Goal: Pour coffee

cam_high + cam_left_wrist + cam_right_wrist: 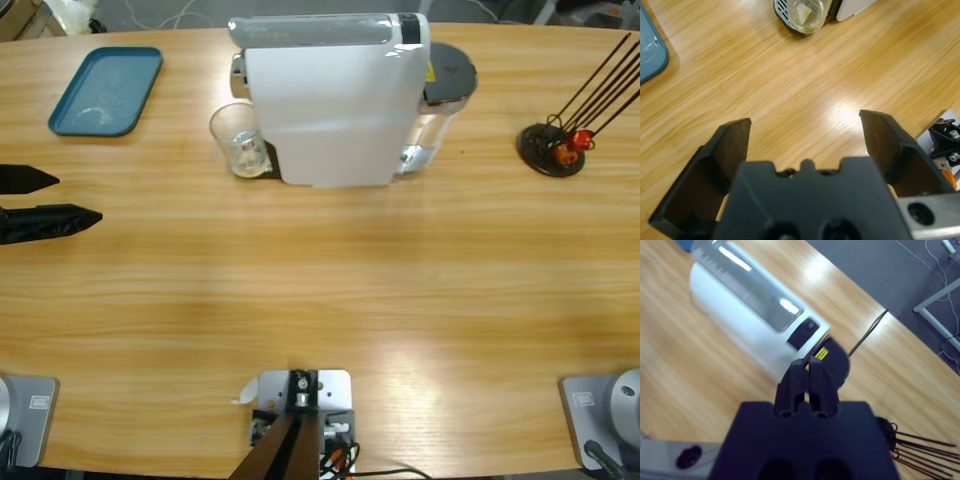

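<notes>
A glass sits at the machine's (pixel 335 100) nine o'clock; left gripper (pixel 55 200) gapes empty, right gripper (pixel 810 371) closed, empty.

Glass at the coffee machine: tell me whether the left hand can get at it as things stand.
Probably yes. The left hand is open and faces the glass across bare table; only the machine crowds its far side.

Wooden table (pixel 330 280): machine (pixel 335 100), tray (pixel 105 90)
</notes>
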You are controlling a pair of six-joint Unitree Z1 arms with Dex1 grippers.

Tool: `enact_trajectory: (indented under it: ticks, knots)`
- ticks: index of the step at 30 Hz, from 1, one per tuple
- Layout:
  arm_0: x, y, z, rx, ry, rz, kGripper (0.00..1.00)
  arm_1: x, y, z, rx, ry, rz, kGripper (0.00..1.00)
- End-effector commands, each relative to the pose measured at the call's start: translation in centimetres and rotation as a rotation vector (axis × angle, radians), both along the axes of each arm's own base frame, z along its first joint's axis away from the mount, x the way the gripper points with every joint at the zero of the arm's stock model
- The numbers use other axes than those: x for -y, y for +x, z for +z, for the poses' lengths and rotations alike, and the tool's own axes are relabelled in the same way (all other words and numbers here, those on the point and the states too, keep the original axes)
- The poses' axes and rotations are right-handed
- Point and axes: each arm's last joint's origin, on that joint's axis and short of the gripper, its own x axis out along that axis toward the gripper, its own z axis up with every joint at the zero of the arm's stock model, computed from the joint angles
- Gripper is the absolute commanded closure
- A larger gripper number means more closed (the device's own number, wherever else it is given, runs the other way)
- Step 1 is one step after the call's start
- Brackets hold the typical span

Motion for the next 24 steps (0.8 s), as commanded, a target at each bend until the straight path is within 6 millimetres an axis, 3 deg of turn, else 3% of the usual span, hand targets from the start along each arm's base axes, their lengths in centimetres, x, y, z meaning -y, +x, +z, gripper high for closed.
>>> enact_trajectory:
  ticks: [1,24]
  knots:
    - [0.3,0.1,-1.3,-0.037,0.022,-0.026,0.055,-3.2,5.3,-2.3,-0.092,-0.102,-0.008,1.0]
    - [0.3,0.1,-1.3,-0.036,0.02,-0.031,0.055,-4.9,7.4,-3.4,-0.148,-0.157,0.006,1.0]
